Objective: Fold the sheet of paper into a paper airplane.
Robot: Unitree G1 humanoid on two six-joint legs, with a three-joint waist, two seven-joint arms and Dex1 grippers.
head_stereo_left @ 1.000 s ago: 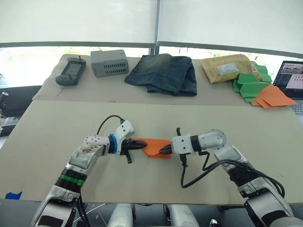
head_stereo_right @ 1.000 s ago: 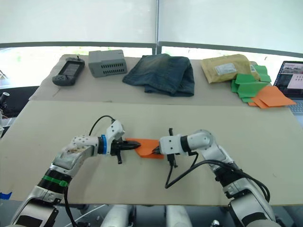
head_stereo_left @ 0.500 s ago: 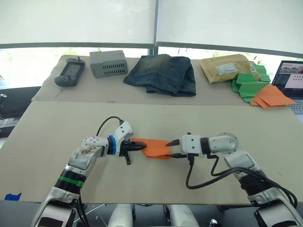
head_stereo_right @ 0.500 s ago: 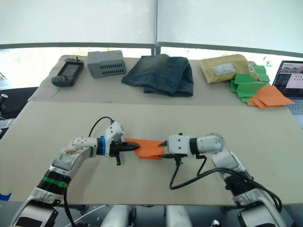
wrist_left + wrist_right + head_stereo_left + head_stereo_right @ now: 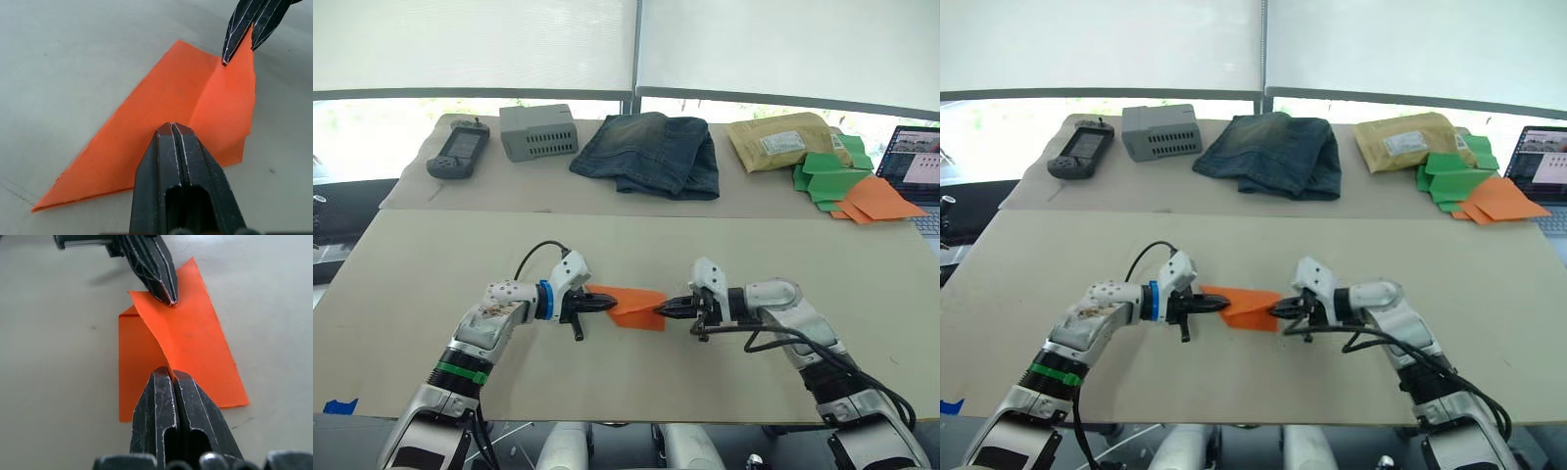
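The sheet of paper (image 5: 633, 305) is a bright orange, partly folded piece lying on the beige table (image 5: 431, 274) between my two grippers. My left gripper (image 5: 608, 305) is shut on its left pointed end, and the left wrist view shows the closed fingertips (image 5: 172, 128) on the paper (image 5: 161, 105). My right gripper (image 5: 663, 309) is shut on the right edge. In the right wrist view it pinches a raised upper layer (image 5: 188, 340), which arches slightly between the two grippers.
On the far table lie a pile of green and orange papers (image 5: 847, 181), a padded envelope (image 5: 783, 140), folded jeans (image 5: 651, 152), a grey box (image 5: 538, 130) and a black handheld device (image 5: 460, 149). A laptop (image 5: 915, 162) sits at the far right edge.
My right gripper drew back from the paper and opened half a second ago; now it has rolled, moved back in and shut on the right edge. The left gripper has stayed put.
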